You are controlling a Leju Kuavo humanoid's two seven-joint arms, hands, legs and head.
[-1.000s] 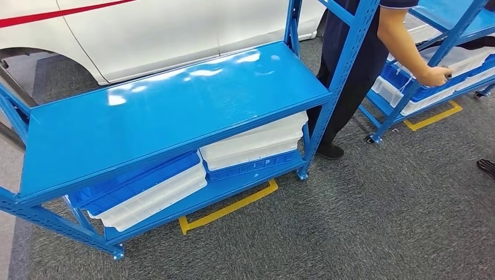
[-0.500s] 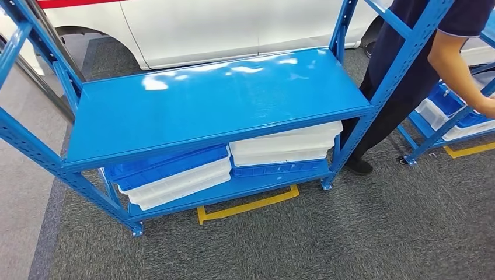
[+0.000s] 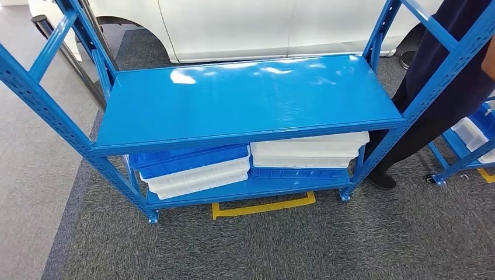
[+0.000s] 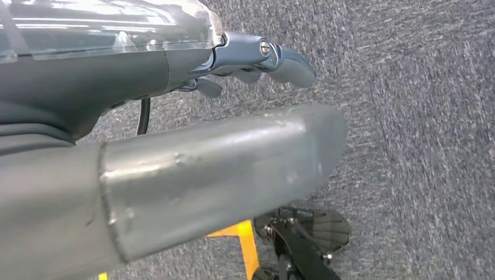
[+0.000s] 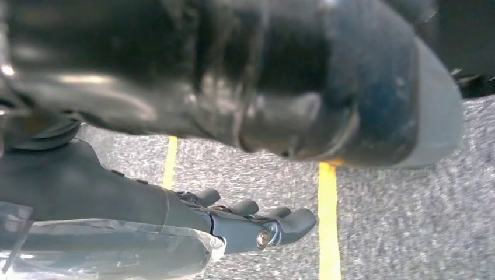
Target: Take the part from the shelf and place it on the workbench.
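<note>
A blue metal shelf rack [image 3: 251, 99] stands in front of me in the head view, its glossy middle board reflecting the lights. On its lowest level lie stacked blue and white trays [image 3: 192, 169] on the left and white trays [image 3: 306, 151] over a blue one on the right. In the left wrist view my left hand [image 4: 251, 87] hangs over grey carpet with its fingers [image 4: 280, 58] loosely stretched out, holding nothing. My right hand [image 5: 262, 175] hangs the same way, its fingers [image 5: 257, 221] apart and bare.
A person in dark clothes [image 3: 443, 99] stands at the rack's right end. A second blue rack with trays [image 3: 470, 137] lies beyond them. A white car [image 3: 245, 29] is behind the rack. Yellow tape [image 3: 262, 207] marks the grey carpet at the rack's foot.
The whole picture has shifted: my view has turned, so the rack now sits centred and squarer. The person has slid toward the picture's right edge.
</note>
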